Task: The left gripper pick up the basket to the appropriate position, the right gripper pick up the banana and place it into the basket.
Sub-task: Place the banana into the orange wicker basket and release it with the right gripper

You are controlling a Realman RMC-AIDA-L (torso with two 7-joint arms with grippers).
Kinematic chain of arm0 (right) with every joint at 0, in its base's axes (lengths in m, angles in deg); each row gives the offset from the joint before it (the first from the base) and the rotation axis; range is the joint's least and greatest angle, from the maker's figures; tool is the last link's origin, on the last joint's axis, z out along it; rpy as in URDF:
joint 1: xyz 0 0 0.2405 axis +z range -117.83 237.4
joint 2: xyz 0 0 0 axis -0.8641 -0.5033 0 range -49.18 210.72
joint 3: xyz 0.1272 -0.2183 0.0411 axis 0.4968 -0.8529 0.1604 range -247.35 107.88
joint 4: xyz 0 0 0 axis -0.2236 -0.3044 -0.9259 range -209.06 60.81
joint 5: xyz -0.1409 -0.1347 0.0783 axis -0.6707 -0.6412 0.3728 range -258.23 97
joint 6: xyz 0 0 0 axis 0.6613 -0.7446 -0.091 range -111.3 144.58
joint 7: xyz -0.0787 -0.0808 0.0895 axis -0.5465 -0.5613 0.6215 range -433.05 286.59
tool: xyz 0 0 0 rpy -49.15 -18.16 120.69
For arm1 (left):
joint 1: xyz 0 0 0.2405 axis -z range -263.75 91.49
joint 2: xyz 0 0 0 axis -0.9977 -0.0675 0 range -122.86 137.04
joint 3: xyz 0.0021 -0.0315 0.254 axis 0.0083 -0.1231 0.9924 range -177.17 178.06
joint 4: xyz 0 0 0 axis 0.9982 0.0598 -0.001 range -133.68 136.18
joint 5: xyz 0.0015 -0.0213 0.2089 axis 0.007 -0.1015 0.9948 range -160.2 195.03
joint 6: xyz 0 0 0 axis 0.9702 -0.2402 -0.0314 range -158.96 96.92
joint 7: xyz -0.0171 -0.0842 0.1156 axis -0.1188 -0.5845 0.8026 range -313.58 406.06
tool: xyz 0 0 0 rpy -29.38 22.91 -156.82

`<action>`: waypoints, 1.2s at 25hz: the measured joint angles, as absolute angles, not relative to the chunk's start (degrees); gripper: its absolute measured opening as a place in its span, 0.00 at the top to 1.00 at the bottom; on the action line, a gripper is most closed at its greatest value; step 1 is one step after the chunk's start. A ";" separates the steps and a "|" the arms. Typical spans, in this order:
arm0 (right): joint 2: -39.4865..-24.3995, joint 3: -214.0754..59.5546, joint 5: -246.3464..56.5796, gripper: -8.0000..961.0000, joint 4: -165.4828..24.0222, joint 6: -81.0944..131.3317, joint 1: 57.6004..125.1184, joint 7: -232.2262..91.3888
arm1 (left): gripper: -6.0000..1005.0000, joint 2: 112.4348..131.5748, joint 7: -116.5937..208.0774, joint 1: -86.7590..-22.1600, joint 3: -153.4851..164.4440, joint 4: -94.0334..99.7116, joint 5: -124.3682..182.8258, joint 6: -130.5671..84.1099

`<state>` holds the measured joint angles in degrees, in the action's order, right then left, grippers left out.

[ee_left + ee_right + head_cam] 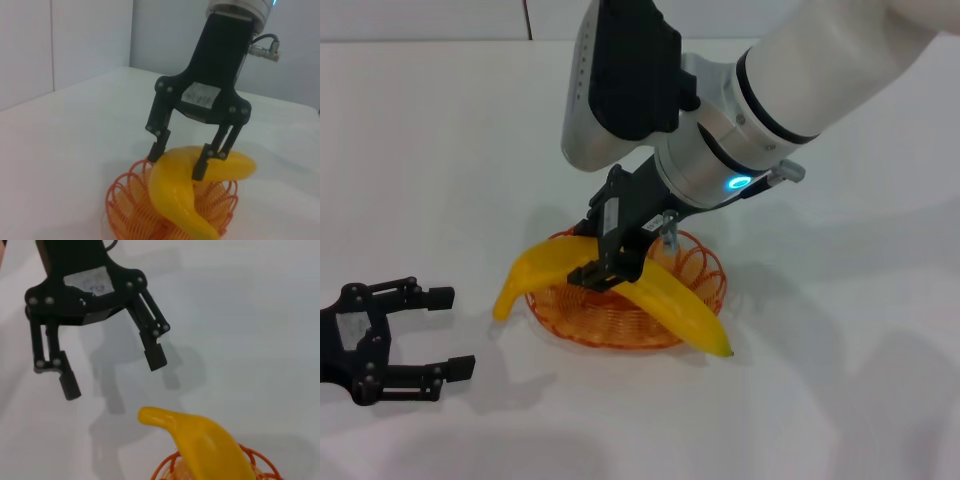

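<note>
Nearest the robot, the left claw (420,335), a black two-fingered claw on the left arm, sat low over the white surface (840,400) w/ fingers spread apart and nothing between them, well clear of the load. Farther out, the basket (695,262), a shallow round orange wire basket w/ looped rim, rested on the surface, and the banana (670,295), a large curved bright yellow banana, lay across it, both tapered ends overhanging the rim. The right claw (610,262), black, two-fingered, on a white arm w/ a blue-lit ring, was down over the banana's middle; in the left wrist view its fingers (159,147) straddled the fruit, touching or nearly so. Whether it gripped firmly or had started letting go, can't tell. Judged: the placing step, approx. finished, since the banana was already on the basket. Next move prob. needs the fingers fully apart and a straight lift up, w/o dragging the banana off the rim. Beyond, plain white surface, then a pale wall (420,20) at the back.
</note>
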<state>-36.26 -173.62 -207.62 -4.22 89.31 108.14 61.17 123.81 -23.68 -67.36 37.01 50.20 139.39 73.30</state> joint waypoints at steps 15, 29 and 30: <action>-36.14 -173.15 -207.70 0.33 -6.36 88.70 109.59 62.57 | 0.13 123.81 -23.86 -67.22 37.01 50.20 139.23 73.30; -36.11 -172.26 -207.61 0.31 -7.73 87.91 109.70 63.49 | 0.12 123.88 -23.90 -67.24 37.01 50.20 139.30 73.30; -36.11 -172.22 -207.61 0.31 -7.74 87.92 109.70 63.49 | 0.12 123.88 -23.90 -67.26 37.01 50.20 139.30 73.30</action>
<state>-36.11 -172.22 -207.61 -7.74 87.92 109.70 63.49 123.88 -23.90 -67.26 37.01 50.20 139.30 73.30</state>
